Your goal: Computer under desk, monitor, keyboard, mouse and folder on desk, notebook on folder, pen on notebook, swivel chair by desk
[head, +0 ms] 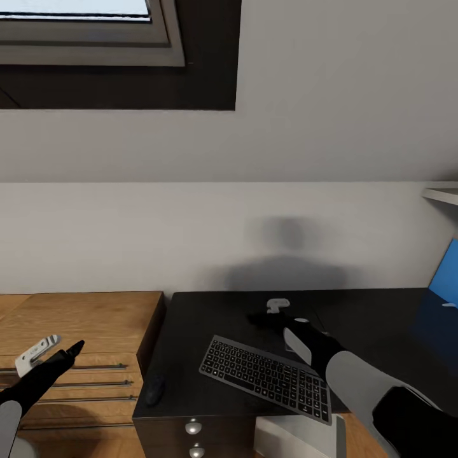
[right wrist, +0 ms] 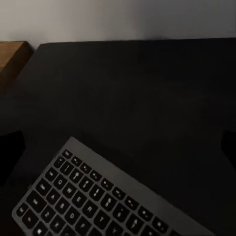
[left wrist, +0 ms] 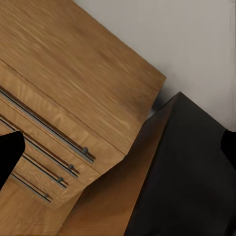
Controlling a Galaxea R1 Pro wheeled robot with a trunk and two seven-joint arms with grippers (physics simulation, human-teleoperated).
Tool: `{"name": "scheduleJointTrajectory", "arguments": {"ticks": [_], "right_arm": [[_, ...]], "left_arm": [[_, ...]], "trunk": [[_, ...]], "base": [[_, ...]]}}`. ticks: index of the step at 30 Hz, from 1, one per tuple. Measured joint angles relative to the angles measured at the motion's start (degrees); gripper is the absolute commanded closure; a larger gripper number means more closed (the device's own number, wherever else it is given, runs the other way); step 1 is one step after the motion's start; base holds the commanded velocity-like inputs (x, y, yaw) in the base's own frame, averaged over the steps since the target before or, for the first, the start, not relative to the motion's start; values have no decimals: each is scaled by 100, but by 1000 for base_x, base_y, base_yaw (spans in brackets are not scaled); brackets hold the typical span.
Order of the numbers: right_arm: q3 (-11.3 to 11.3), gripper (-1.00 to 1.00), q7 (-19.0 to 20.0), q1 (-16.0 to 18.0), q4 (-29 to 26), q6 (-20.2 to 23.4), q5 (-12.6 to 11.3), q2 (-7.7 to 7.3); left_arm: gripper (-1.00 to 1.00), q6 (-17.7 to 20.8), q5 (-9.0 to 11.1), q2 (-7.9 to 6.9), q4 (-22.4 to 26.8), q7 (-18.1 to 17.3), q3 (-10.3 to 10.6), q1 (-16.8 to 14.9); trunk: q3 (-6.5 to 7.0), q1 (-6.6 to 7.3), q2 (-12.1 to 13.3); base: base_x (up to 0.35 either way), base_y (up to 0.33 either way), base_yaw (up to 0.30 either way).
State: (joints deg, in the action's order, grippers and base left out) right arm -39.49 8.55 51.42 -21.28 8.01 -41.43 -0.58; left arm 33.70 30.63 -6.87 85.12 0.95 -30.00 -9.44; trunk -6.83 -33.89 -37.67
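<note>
From the head camera, the slim flat grey keyboard with dark keys (head: 266, 377) lies slanted on the glossy black bench (head: 191, 331), one corner poking over the front edge. The right claw (head: 270, 315) hovers just behind it. I cannot tell if it is open.

The left wrist camera shows a light wooden dresser (left wrist: 73, 98) beside the bench. The left claw looks open, holding nothing.

In the right wrist camera, the keyboard looks thin, stiff and light. I think pinching a long edge works best.

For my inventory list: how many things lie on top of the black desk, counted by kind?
Keyboard: 1
Mouse: 1
Blue flat item at the desk's right edge, cut off by the frame, kind unclear: 1
Total: 3
</note>
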Motion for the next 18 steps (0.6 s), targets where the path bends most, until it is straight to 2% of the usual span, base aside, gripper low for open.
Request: {"name": "scheduleJointTrajectory", "arguments": {"ticks": [3, 8, 13, 18], "right_arm": [[29, -100, 356, 12, 76, 0, 1, 5], [74, -100, 641, 15, 126, -42, -5, -1], [137, -100, 650, 13, 130, -240, -5, -12], [179, -100, 653, 12, 132, -350, -11, -116]], "left_arm": [[-100, 6, 3, 6, 34, 5, 1, 0], [-100, 20, 35, 21, 214, 13, -23, 0], [-100, 22, 40, 29, 258, 15, -25, 0], [-100, 37, 45, 62, 424, 16, -31, 0]], "trunk": [[0, 0, 0], [-17, -21, -39], [-108, -131, -239], [-198, -241, -440]], "base": [[0, 0, 0], [0, 0, 0], [0, 0, 0], [0, 0, 0]]}}
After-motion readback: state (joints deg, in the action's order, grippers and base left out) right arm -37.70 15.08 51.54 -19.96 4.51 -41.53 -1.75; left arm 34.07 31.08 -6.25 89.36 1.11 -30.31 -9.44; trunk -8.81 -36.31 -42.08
